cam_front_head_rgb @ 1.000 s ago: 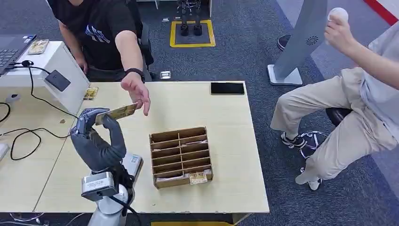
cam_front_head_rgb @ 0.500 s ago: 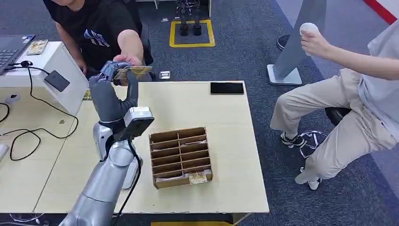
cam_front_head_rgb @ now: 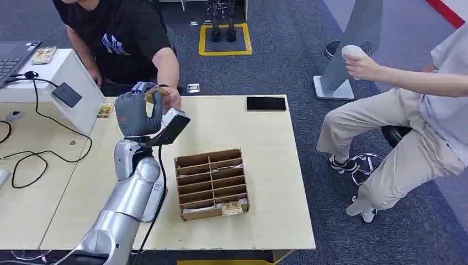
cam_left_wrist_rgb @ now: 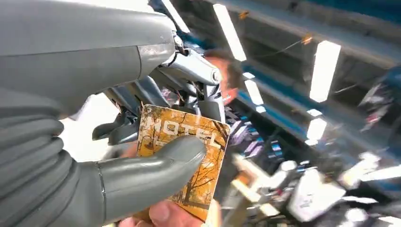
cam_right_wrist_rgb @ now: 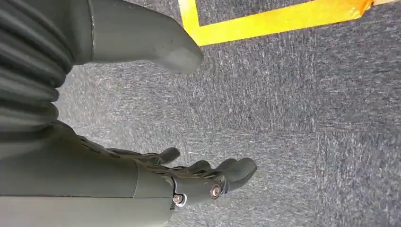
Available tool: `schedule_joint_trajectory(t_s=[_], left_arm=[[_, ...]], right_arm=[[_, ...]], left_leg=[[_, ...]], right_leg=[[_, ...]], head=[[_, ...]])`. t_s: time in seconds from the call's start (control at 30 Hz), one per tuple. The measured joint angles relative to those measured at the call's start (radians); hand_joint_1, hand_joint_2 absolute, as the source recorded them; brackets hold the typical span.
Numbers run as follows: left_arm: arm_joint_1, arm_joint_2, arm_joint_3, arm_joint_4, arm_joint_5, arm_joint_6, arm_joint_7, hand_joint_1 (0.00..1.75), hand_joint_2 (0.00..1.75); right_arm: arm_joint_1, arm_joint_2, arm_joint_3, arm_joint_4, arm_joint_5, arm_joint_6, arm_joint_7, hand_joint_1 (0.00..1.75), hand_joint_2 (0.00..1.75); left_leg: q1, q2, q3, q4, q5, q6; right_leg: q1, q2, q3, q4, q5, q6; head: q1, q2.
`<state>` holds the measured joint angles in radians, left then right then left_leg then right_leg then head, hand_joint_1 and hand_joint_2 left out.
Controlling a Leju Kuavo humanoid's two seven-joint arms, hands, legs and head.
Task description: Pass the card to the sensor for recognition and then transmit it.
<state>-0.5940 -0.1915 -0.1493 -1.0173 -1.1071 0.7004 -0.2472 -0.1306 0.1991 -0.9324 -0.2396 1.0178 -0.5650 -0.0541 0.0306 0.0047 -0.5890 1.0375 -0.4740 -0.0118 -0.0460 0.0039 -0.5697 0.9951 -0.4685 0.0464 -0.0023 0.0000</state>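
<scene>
The left hand (cam_front_head_rgb: 135, 113) pinches the card (cam_left_wrist_rgb: 182, 161) between thumb and fingers (cam_left_wrist_rgb: 142, 172), raised above the far edge of the surface (cam_front_head_rgb: 265, 165) so the person's hand (cam_front_head_rgb: 172, 100), touching the card's other end, can take it. The sensor (cam_front_head_rgb: 67, 94) sits to the left, well apart. The right hand (cam_right_wrist_rgb: 142, 165) hangs over carpet, fingers apart, holding nothing.

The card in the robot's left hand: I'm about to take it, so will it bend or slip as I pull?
The card looks thin and flat, with no sag where it juts past the left hand, so probably stiff and light. Its printed face seems glossy, and only the thumb and fingers pinch it, so it may slide out easily.
</scene>
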Motion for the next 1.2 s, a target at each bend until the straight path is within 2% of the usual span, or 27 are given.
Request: schedule_joint_trajectory(t_s=[0.17,0.2,0.23,0.37,0.5,0.6,0.67,0.7,0.87,1.0,1.07,1.2], left_arm=[[0.01,-0.003,0.061,0.049,-0.04,0.0,0.009,1.75,1.75],[0.011,-0.003,0.069,0.056,-0.04,0.0,0.007,1.54,1.75],[0.011,-0.006,0.074,0.062,-0.035,0.0,0.003,0.0,1.75],[0.017,-0.018,0.092,0.078,0.026,0.0,-0.026,0.0,1.75],[0.024,-0.034,0.093,0.087,0.073,0.0,-0.044,0.0,1.75],[0.035,-0.043,0.093,0.087,0.109,0.0,-0.045,0.0,1.75],[0.048,-0.052,0.093,0.087,0.18,0.0,-0.055,0.0,1.75],[0.054,-0.056,0.093,0.085,0.225,0.0,-0.056,0.0,1.75],[0.079,-0.076,0.083,0.074,0.361,0.0,-0.058,0.0,1.75],[0.087,-0.084,0.078,0.068,0.381,0.0,-0.06,0.0,1.75],[0.087,-0.086,0.076,0.068,0.394,0.0,-0.062,0.0,1.75],[0.095,-0.09,0.045,0.065,0.508,-0.016,-0.074,0.0,1.75]], right_arm=[[0.002,0.0,0.0,0.0,-0.013,-0.008,-0.001,0.0,1.75],[0.002,0.0,0.0,0.0,-0.014,-0.008,-0.001,0.0,1.75],[0.002,0.0,0.0,0.0,-0.021,-0.008,-0.003,0.0,1.75],[0.003,0.0,-0.001,0.0,-0.073,-0.012,-0.025,0.0,1.75],[0.003,0.0,-0.01,0.0,-0.116,-0.047,-0.071,0.0,1.75],[0.01,0.004,-0.026,-0.021,-0.122,-0.092,-0.142,0.0,1.75],[0.016,0.024,-0.086,-0.087,-0.085,-0.101,-0.249,0.0,1.75],[0.012,0.038,-0.151,-0.124,-0.057,-0.101,-0.312,0.0,1.75],[-0.006,0.08,-0.395,-0.235,-0.033,-0.101,-0.464,0.0,1.75],[-0.01,0.102,-0.511,-0.293,-0.033,-0.101,-0.477,0.0,1.75],[-0.01,0.11,-0.541,-0.312,-0.04,-0.101,-0.481,0.0,1.75],[-0.009,0.118,-0.578,-0.369,-0.112,-0.101,-0.495,0.0,1.75]], left_leg=[[0.0,0.0,0.0,0.0,0.0,0.0],[0.0,0.0,0.0,0.0,0.0,0.0],[0.0,0.0,-0.001,0.0,0.0,0.0],[0.0,0.0,-0.001,0.0,0.0,0.0],[0.0,0.0,-0.001,0.0,0.0,0.0],[0.0,0.0,-0.001,0.0,0.0,0.0],[0.0,0.0,-0.001,0.0,0.0,0.0],[0.0,0.0,-0.001,0.0,0.0,0.0],[0.0,-0.001,-0.001,0.0,0.0,0.0],[0.0,-0.001,-0.001,0.0,0.0,0.0],[0.0,-0.001,-0.001,0.0,0.0,0.0],[0.0,-0.001,-0.001,0.0,0.0,0.0]], right_leg=[[0.0,0.0,0.0,0.0,0.0,0.0],[0.0,0.0,0.0,0.0,0.0,0.0],[0.0,0.0,0.0,0.0,0.0,0.0],[0.0,0.0,-0.001,0.0,0.0,0.0],[0.0,0.0,-0.001,0.0,0.0,0.0],[0.0,0.0,-0.001,0.0,0.0,0.0],[0.0,0.0,-0.001,0.0,0.0,0.0],[0.0,0.0,-0.001,0.0,0.0,0.0],[0.0,-0.001,0.0,0.0,0.0,0.0],[0.0,-0.001,-0.001,0.0,0.0,0.0],[0.0,-0.001,-0.001,0.0,0.0,0.0],[0.0,-0.001,-0.001,0.0,0.0,0.0]], head=[[0.0,0.0],[0.0,0.0],[0.0,0.0],[0.0,0.0],[0.0,0.0],[0.0,0.0],[0.0,0.0],[0.0,0.0],[0.0,0.0],[0.0,0.0],[0.0,0.0],[0.0,0.0]])
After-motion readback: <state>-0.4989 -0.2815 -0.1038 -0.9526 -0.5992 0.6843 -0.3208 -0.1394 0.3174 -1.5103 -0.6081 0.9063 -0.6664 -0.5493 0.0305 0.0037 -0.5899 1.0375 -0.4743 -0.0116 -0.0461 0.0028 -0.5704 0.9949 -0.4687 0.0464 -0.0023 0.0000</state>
